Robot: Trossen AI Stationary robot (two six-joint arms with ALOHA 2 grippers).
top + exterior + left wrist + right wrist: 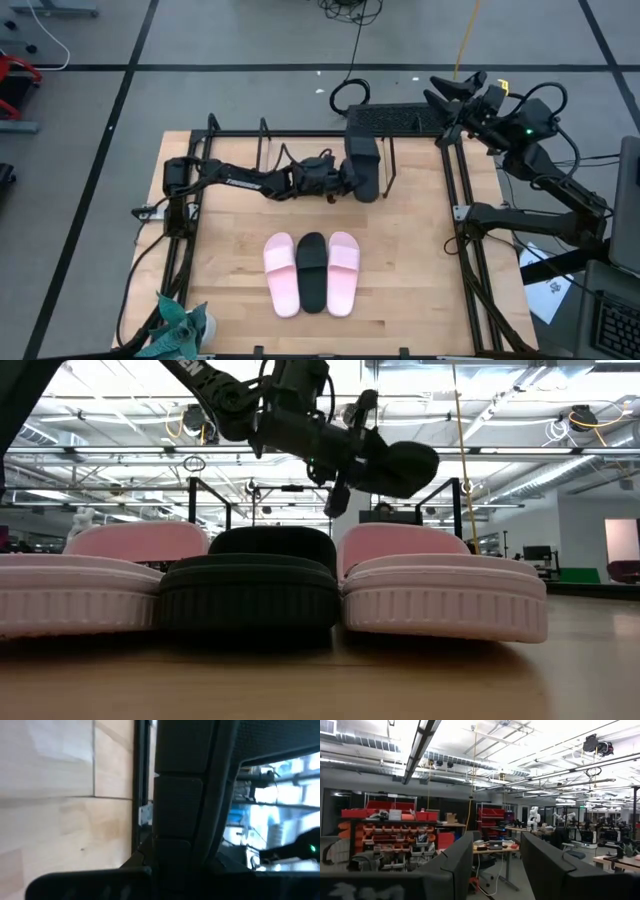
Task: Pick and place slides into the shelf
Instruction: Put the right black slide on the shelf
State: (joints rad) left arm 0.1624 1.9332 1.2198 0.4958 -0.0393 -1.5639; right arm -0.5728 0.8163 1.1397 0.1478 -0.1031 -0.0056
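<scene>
My left gripper (350, 180) reaches level from the table's left toward the shelf (264, 135), a rack of thin black rods at the far edge. It is shut on a black slide (364, 160), held up in the air (400, 468). Three more slides lie side by side on their soles on the near middle of the table: pink (280, 275), black (312, 270), pink (343, 272). My right gripper (455, 90) waits open beyond the table's far right corner, pointing out into the room (495, 865). My left gripper holds the black slide at its left long side (356, 175), coming level from the table's left, fingers across its length. The slide is lifted clear of the table, lying near to far. In the wrist view the slide's ribbed surface (180, 795) hides the place of contact.
A larger black frame (462, 250) runs along the table's left and right sides. A teal bundle (178, 325) sits at the near left corner. Bare wood (300, 215) lies between the row of slides and the shelf. Cables lie on the floor beyond the far edge.
</scene>
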